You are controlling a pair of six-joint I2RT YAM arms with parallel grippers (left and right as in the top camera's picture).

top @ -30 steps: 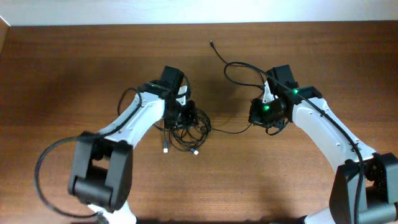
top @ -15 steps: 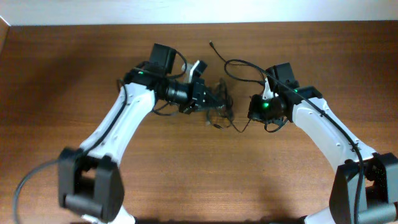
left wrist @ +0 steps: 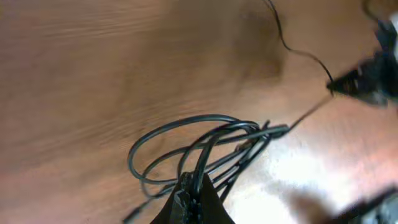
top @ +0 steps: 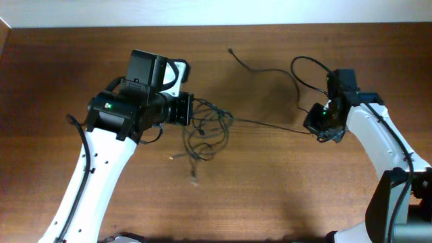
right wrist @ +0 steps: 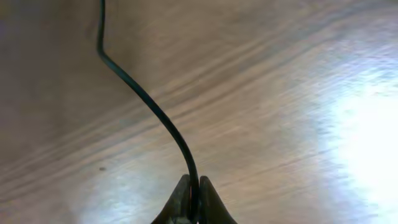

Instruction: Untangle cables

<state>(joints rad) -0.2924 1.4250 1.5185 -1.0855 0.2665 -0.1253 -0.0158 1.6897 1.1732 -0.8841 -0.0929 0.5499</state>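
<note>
Cables: thin black cords (top: 206, 131), one tangled bundle of overlapping loops left of centre on the scene, with single strands running off to the right.
Bundle, position: directly right of the left fingers (top: 191, 111); in the left wrist view the loops (left wrist: 205, 146) fan out from the fingertips (left wrist: 186, 202).
Loose ends: two short tails with small plugs lie on the near side of the bundle, one nearer than the other.
Linking strand: one cord (top: 270, 124) runs almost straight from the bundle to the right fingers (top: 316, 127).
Far strand: from the right side a cord arcs up and back left, ending in a small plug (top: 230, 47) at the far centre.
Left fingers, state: clenched on several strands of the bundle.
Right fingers, state: clenched on a single cord (right wrist: 155, 112), which curves away from the tips (right wrist: 181, 199).
Worktop: brown wood grain (top: 283, 202).
Arms: well apart, left and right of the bundle.
</note>
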